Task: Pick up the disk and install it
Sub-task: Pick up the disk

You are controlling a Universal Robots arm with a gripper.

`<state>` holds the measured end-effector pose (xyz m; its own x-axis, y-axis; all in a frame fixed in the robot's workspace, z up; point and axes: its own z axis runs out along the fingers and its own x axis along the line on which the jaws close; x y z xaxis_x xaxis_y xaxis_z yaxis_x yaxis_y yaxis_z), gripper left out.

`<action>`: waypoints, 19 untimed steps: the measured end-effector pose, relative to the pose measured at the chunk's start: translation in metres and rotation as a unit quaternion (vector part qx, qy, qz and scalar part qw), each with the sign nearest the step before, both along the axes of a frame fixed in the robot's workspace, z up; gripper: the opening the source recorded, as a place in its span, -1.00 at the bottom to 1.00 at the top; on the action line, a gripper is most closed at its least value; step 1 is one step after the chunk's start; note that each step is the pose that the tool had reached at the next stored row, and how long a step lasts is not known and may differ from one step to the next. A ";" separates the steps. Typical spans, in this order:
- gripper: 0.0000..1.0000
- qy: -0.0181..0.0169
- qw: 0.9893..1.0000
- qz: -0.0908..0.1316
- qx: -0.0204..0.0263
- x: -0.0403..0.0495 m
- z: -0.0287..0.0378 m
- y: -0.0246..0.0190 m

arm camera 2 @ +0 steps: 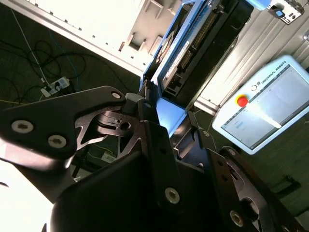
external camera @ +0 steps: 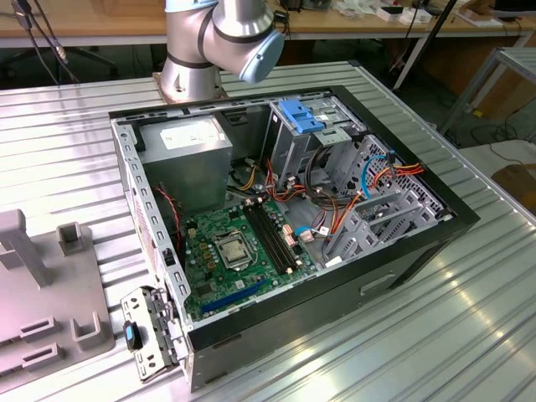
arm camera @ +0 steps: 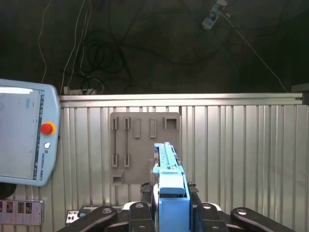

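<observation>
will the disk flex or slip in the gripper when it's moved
Probably stiff: the disk looks like a metal slab in a blue frame. Likely heavy for its size. It may pivot, since the gripper clamps one end and the rest sticks out.

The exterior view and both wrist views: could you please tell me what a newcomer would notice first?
In the exterior view, the open black metal computer case lies on the ribbed metal table, its green motherboard exposed. In the first wrist view, the grey-metal disk in its bright blue plastic carrier sits edge-on between the gripper's fingers.
</observation>
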<state>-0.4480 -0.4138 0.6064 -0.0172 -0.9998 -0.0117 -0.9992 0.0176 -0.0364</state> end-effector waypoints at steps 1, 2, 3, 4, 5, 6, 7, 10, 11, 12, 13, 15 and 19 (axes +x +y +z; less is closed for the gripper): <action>-0.26 0.000 1.000 0.000 0.000 0.0009 0.0000 -0.0001; -0.26 0.000 1.000 0.000 0.000 0.0019 0.0000 -0.0004; -0.26 0.000 1.000 0.000 0.000 0.0029 0.0000 -0.0006; -0.26 0.000 1.000 0.000 0.000 0.0050 0.0000 -0.0011; -0.26 0.000 1.000 0.000 0.000 0.0064 0.0000 -0.0014; -0.26 0.000 1.000 0.000 0.000 0.0072 0.0000 -0.0015; -0.26 0.000 1.000 0.000 0.000 0.0091 0.0000 -0.0015; -0.26 0.000 1.000 0.000 0.000 0.0107 -0.0001 -0.0015; -0.26 0.000 1.000 0.000 0.000 0.0112 -0.0001 -0.0015; -0.26 0.000 1.000 0.000 0.000 0.0120 -0.0001 -0.0015; -0.26 0.000 1.000 0.000 0.000 0.0125 -0.0002 -0.0015; -0.26 0.000 1.000 0.000 0.000 0.0138 -0.0002 -0.0015; -0.26 0.000 1.000 0.000 0.000 0.0162 -0.0002 -0.0015</action>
<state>-0.4318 -0.4153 0.6062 -0.0172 -0.9998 -0.0117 -0.9992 0.0176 -0.0364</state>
